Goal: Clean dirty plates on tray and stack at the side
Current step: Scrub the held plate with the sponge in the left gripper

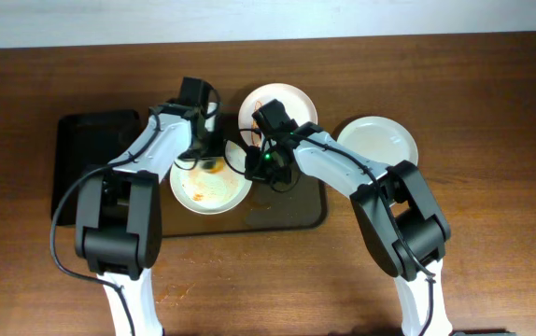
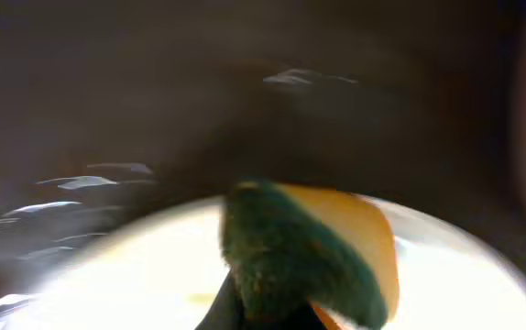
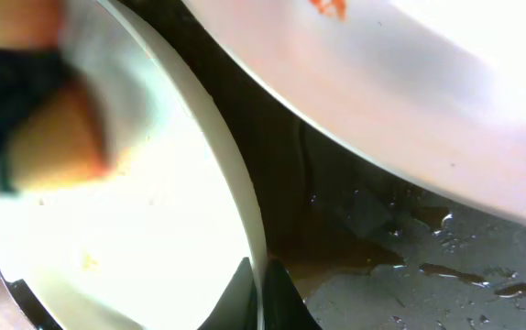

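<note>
A dirty white plate (image 1: 210, 189) with orange smears lies on the dark tray (image 1: 291, 213). My left gripper (image 1: 204, 161) is shut on a green-and-yellow sponge (image 2: 309, 252) pressed on this plate (image 2: 107, 284). My right gripper (image 1: 252, 166) is shut on the plate's right rim (image 3: 245, 220); the sponge (image 3: 52, 147) shows blurred at the left of that view. A second dirty plate (image 1: 277, 107) with orange stains sits at the tray's far edge and shows in the right wrist view (image 3: 400, 101). A clean white plate (image 1: 378, 142) rests on the table to the right.
A black mat (image 1: 86, 154) lies to the left of the tray. The tray surface is wet with brownish puddles (image 3: 410, 266). Bare wooden table (image 1: 492, 233) surrounds the tray.
</note>
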You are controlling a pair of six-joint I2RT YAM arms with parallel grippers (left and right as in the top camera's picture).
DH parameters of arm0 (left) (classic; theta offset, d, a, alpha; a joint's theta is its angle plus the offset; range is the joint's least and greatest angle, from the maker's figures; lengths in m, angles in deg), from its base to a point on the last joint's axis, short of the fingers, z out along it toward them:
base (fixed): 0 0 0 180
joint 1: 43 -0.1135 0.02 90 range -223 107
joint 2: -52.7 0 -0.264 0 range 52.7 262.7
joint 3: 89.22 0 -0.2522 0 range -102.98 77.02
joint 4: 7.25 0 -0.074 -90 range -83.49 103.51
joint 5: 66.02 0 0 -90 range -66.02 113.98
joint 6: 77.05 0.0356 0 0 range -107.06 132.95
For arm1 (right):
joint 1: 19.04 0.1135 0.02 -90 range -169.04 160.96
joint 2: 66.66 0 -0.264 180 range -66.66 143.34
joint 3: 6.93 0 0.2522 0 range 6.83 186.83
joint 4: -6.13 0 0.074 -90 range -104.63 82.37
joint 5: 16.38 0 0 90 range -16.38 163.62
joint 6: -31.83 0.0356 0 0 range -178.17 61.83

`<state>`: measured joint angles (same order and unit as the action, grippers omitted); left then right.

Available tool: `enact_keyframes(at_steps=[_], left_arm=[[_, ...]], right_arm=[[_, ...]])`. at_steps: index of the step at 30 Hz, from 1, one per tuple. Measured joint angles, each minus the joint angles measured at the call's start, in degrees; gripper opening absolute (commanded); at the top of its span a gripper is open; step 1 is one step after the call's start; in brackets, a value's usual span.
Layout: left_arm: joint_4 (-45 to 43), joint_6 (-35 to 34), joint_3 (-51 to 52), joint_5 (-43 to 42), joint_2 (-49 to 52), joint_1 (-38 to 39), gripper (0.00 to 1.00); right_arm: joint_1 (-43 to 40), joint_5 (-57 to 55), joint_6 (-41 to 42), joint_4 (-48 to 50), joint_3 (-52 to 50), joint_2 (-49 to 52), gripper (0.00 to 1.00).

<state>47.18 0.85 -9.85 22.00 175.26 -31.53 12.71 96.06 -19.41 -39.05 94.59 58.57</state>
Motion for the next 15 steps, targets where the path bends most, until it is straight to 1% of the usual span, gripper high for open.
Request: enact_keyframes(at_steps=[1, 3, 5, 6, 7, 9, 11, 12, 13, 15], left_arm=[[0.57, -3.69, -0.07, 6.10, -0.04, -0.37, 0.00], [4.28, -8.90, -0.13, 14.05, -0.07, -0.52, 0.00], [9.09, -11.26, -0.24, 18.14, -0.04, -0.55, 0.00], [14.34, -12.22, -0.07, 20.20, 0.00, -0.72, 0.00], [16.87, -12.57, 0.37, 21.22, 0.02, -0.79, 0.00], [21.49, -9.38, 0.26, 19.23, 0.24, -1.03, 0.00], [23.65, -4.35, 0.26, 14.34, 0.20, -1.66, 0.00], [23.82, -1.18, 0.22, 10.16, 0.00, -2.16, 0.00], [23.69, 3.28, 0.24, 3.37, -0.20, -2.75, 0.00], [22.69, 7.93, 0.31, -5.27, -0.20, -3.34, 0.00]], right_arm=[[0.00, 0.02, -0.02, 0.00, 0.00, 0.00, 0.04], [0.15, 0.66, 0.00, 0.52, 0.00, 0.00, 0.04], [0.37, 1.27, -0.07, 0.61, 0.04, 0.00, 0.04], [0.66, 1.77, -0.15, 0.63, 0.11, 0.00, 0.04], [0.74, 1.95, -0.17, 0.63, 0.11, 0.00, 0.04], [0.92, 2.36, -0.24, 0.44, 0.11, 0.00, 0.04], [0.92, 2.51, -0.24, 0.39, 0.11, 0.00, 0.04], [0.92, 2.54, -0.22, 0.35, 0.11, 0.00, 0.04], [0.92, 2.54, -0.24, 0.35, 0.11, 0.00, 0.04], [0.92, 2.54, -0.26, 0.33, 0.11, 0.00, 0.04]])
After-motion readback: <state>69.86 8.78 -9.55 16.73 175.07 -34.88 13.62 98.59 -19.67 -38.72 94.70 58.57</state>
